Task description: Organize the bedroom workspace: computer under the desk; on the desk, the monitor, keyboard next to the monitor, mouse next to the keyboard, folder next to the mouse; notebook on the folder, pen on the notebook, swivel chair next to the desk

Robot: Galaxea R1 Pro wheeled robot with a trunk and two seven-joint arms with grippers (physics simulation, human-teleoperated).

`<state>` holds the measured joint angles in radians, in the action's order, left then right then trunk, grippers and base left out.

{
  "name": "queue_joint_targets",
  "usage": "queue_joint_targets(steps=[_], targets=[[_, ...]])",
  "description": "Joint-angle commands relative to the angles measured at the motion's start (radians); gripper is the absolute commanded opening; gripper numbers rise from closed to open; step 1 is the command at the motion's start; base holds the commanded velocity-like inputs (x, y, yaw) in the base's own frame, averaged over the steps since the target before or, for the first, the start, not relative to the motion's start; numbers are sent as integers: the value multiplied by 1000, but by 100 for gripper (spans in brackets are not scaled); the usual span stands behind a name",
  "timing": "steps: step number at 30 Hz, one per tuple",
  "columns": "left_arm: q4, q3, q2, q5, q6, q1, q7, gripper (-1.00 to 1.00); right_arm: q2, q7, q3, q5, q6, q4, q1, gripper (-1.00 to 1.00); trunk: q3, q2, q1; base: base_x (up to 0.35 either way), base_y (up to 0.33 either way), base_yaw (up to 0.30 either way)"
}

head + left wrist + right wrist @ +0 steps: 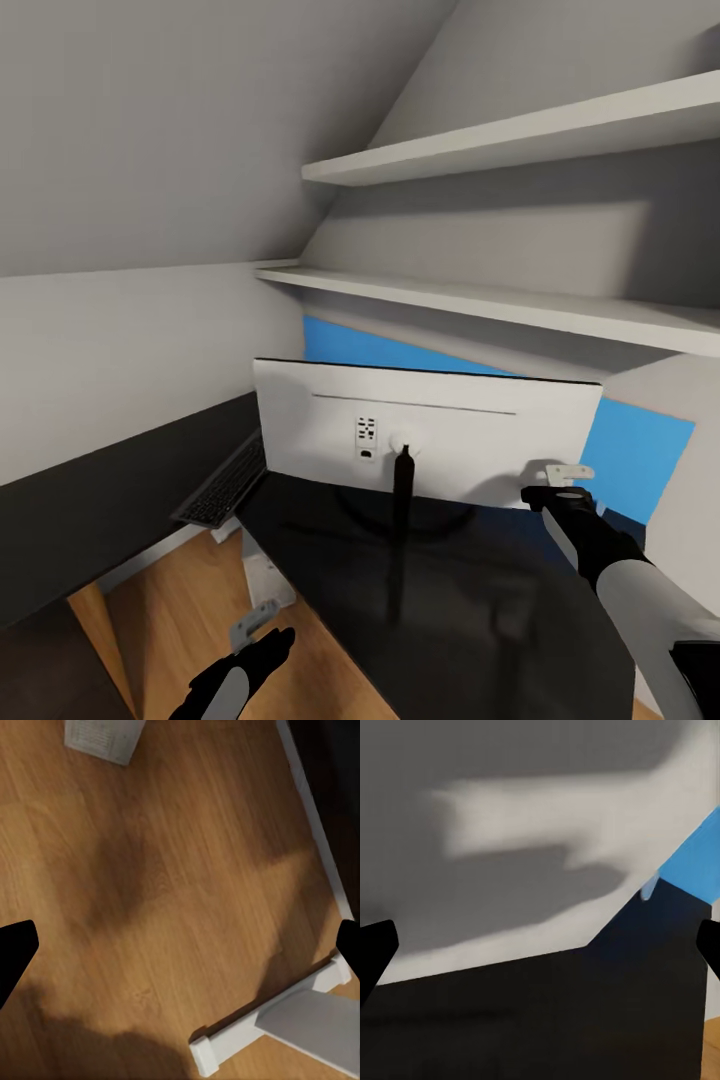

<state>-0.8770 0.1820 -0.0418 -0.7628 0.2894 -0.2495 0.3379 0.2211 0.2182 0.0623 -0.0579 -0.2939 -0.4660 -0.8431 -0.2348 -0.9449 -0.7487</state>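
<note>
1. The monitor (425, 435) stands on the desk (470, 610) with its light grey back toward me and its black stand planted on the glossy top, so I judge that part of the task done.
2. The keyboard (222, 487) sits just beside the monitor's far-left lower corner, seemingly half off the desk edge (I cannot tell how well it is supported), so its placing next to the monitor looks unfinished.
3. The computer (262, 578) shows as a pale box on the wood floor (150, 892) below the monitor, at the desk's edge; it looks roughly under the desk, though I cannot be sure.
4. Mouse, folder, notebook, pen and swivel chair are still to be dealt with, as far as I judge from here.
5. My right tool (560, 485) hovers near the monitor's lower right corner, spread open and holding nothing; my left tool (252, 628) hangs low over the floor in front of the monitor, also spread and empty.
6. My left wrist view adds what the head view lacks: a white desk foot (262, 1020) on the floor and the computer (101, 739) well apart from it.
7. My right wrist view adds a close look at the monitor's grey back (510, 832) against the black top, with the blue back panel (694, 862) beyond its corner.
</note>
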Motion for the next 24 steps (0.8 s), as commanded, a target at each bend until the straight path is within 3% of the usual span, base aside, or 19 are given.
queue_joint_targets(steps=[1, 24], targets=[[-2, 2, 0, -9, 2, -1, 8, 100, 1, 6, 7, -6, -6, -2, -1, 100, -1, -1, 0, 45, 0, -1], [0, 2, 0, -9, 1, -1, 9, 100, 2, 2, 6, -7, -8, -2, -1, 100, -1, -1, 0, 57, 0, 0]])
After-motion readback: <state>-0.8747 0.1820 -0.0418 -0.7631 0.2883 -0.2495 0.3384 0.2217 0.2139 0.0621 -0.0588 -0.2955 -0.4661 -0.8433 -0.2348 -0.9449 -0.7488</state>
